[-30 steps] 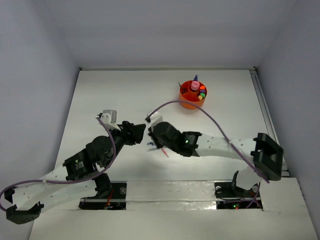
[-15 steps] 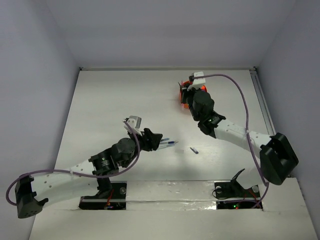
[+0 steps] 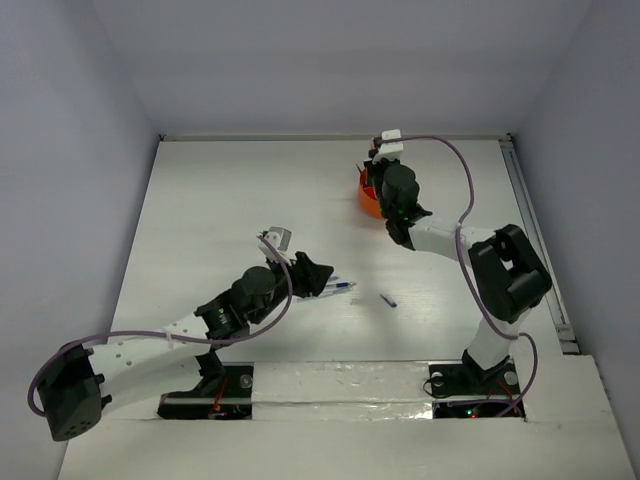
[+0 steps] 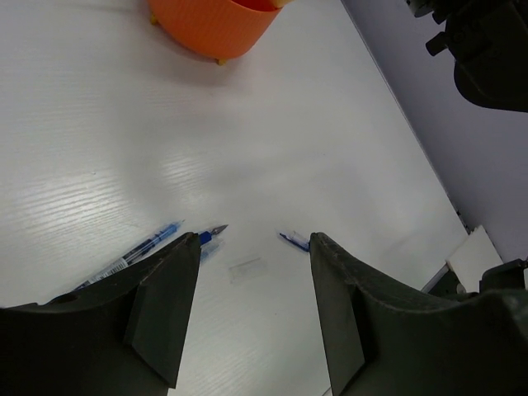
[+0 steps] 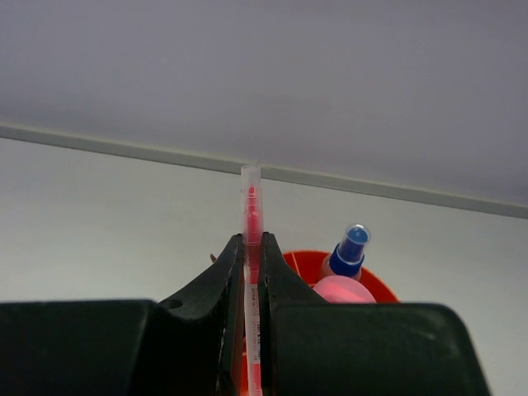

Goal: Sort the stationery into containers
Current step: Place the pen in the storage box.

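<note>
Left gripper (image 4: 252,276): fingers spread wide with nothing between them, low over the white table (image 4: 99,124), well on the near side of the orange tub (image 4: 210,21).
Blue pen (image 4: 140,252): flat on the table, well nearer than the tub, nib pointing into the gap between the left fingers.
Blue cap (image 4: 294,240): small loose piece just apart from the nib, also well short of the tub.
Right gripper (image 5: 250,243): right at the tub, fingers pressed together on the red pen (image 5: 251,194).
Red pen: runs along the fingers, its clear end poking past their tips.
Pink tube (image 5: 338,290): inside the tub.
Blue-capped bottle (image 5: 351,247): upright in the tub, just behind the tube; compartment unclear.
</note>
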`<state>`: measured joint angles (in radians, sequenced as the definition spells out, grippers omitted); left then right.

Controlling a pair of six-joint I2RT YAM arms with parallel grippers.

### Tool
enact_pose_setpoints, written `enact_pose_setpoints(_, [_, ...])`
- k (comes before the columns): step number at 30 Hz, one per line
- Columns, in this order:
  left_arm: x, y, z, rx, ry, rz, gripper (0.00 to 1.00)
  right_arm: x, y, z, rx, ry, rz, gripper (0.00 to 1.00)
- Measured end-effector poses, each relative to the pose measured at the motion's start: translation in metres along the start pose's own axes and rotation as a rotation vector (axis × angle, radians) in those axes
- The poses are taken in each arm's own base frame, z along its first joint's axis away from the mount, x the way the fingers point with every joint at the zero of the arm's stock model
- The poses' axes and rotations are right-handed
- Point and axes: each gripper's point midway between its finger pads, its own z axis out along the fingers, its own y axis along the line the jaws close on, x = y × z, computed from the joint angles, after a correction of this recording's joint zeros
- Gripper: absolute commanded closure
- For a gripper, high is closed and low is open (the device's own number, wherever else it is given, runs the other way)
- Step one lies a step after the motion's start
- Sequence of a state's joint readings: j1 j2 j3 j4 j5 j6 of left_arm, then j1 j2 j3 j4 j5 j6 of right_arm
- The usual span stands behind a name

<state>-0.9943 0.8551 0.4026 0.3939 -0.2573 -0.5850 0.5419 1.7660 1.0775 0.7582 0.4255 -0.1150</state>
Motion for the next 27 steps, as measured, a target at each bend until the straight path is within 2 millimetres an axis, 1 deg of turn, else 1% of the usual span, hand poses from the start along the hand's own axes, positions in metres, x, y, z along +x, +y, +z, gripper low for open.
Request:
enact_pose_setpoints(3, [0.004, 0.007, 0.004, 0.0, 0.016, -0.008, 0.49, 0.001, 0.001, 0.005, 0.003, -0.018, -0.015, 1.0])
enact_pose_setpoints(12, [0.016, 0.012, 0.009, 0.015, 0.081, -0.013, 0.5, 0.008, -0.002, 0.011, 0.019, -0.041, -0.037, 1.0])
enact_pose_setpoints(16, [0.028, 0.019, 0.01, -0.006, 0.122, -0.004, 0.5, 0.01, -0.003, 0.011, 0.025, -0.043, -0.037, 1.0])
enact_pose_setpoints(20, [0.041, 0.028, 0.009, -0.039, 0.169, 0.007, 0.49, 0.011, -0.005, 0.009, 0.032, -0.045, -0.036, 0.91])
enact_pose_setpoints(25, [0.059, 0.042, 0.007, -0.088, 0.238, 0.023, 0.49, 0.024, -0.007, 0.005, 0.041, -0.02, -0.04, 0.84])
enact_pose_setpoints(26, [0.063, 0.044, 0.007, -0.097, 0.252, 0.026, 0.5, 0.025, -0.008, 0.004, 0.042, -0.017, -0.04, 0.81])
enact_pose_setpoints(27, [0.065, 0.046, 0.006, -0.104, 0.262, 0.029, 0.5, 0.026, -0.008, 0.004, 0.043, -0.016, -0.04, 0.76])
